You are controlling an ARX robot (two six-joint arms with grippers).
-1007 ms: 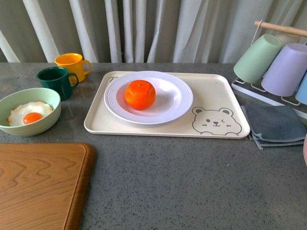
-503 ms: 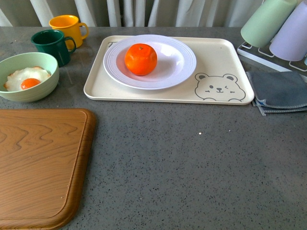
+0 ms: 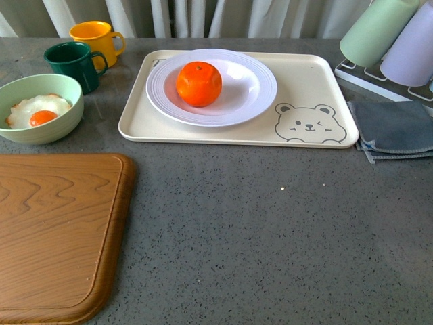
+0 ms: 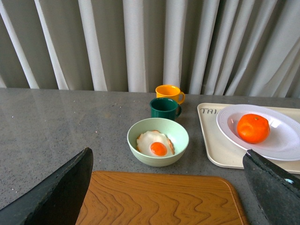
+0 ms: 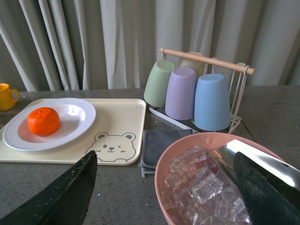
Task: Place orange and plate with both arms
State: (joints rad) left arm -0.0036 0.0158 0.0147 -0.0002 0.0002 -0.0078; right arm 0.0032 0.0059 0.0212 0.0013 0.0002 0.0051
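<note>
Neither gripper appears in the front view. That view shows the orange (image 3: 199, 83) resting in the white plate (image 3: 254, 100), left of its centre, and the plate sits on the cream tray (image 3: 308, 88), whose corner carries a drawn bear face (image 3: 310, 124). A few small letters are printed at the tray's far left corner, too small to read here.

Spread wide and grasping nothing, the left gripper (image 4: 171, 185) shows in the left wrist view as two dark fingers (image 4: 56, 194) at the frame's edges. Between and beyond them lie a wooden board (image 4: 159, 199) and a pale green bowl (image 4: 158, 142) with a fried egg; the orange (image 4: 253, 128) and plate (image 4: 286, 140) sit ahead, near one fingertip. The tray's corner reads "TAI", cut off by the plate.

Equally wide apart and empty, the right gripper (image 5: 164, 187) frames a pink bowl of ice cubes (image 5: 197, 180) close ahead. The orange (image 5: 43, 121) on its plate (image 5: 77, 117) lies farther off, beyond one finger.
</note>
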